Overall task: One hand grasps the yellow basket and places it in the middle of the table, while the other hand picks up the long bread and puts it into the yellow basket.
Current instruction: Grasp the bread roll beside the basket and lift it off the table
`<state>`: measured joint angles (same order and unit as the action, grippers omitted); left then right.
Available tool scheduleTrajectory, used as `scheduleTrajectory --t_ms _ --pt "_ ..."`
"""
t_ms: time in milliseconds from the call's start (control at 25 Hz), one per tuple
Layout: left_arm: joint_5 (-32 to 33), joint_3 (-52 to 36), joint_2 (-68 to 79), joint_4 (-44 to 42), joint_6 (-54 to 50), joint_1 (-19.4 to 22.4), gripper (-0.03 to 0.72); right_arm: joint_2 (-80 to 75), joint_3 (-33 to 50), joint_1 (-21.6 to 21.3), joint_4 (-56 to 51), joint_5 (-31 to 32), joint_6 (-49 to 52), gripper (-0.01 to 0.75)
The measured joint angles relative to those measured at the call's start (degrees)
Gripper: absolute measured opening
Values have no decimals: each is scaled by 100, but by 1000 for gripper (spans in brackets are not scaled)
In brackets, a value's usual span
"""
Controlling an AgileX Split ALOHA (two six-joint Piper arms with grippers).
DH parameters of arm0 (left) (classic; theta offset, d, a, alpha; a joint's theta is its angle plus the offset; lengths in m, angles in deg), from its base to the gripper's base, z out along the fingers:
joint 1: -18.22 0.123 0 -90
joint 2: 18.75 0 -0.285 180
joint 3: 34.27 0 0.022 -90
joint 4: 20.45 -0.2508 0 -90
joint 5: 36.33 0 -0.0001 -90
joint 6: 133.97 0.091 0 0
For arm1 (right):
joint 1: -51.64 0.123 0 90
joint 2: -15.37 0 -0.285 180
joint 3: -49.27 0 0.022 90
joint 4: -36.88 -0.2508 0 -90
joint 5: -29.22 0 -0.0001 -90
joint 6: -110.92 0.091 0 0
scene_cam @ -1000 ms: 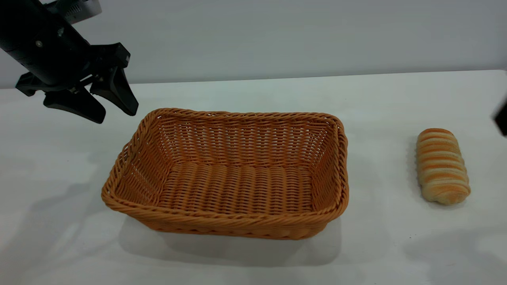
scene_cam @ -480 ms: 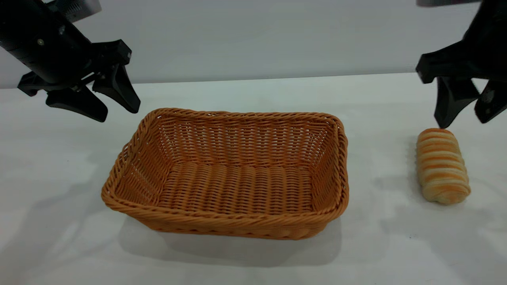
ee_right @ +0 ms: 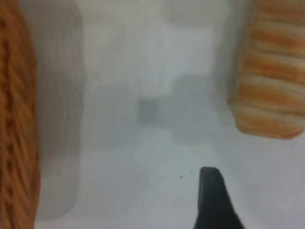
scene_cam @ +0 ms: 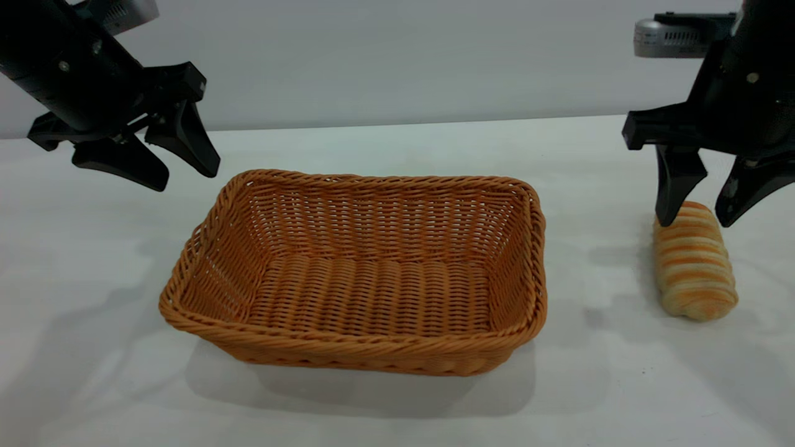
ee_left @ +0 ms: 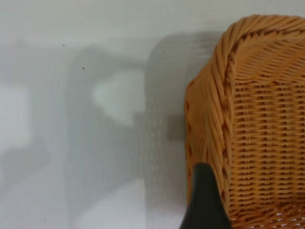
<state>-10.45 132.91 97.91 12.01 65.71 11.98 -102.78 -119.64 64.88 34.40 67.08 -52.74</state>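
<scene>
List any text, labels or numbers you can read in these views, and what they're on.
None to read.
The yellow basket: plain weave, no tag.
The long bread: only stripes.
The table: bare white, a few dark specks.
The left gripper and the right gripper: black, no markings visible.
The grey camera housing above the right gripper: ribbed face, no legible lettering.

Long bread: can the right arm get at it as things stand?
Probably yes. The right gripper hangs open over the far end of the long bread, which lies alone on the table, apart from the yellow basket.
</scene>
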Motion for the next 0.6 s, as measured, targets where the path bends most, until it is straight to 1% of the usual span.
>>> scheduleTrajectory --t_ms 320,600 --pt "19 0 0 0 0 0 572 -400 -355 -49 -228 -24 -235 500" --pt "52 0 0 0 0 -67 572 -512 -438 -49 -123 -266 -351 504"
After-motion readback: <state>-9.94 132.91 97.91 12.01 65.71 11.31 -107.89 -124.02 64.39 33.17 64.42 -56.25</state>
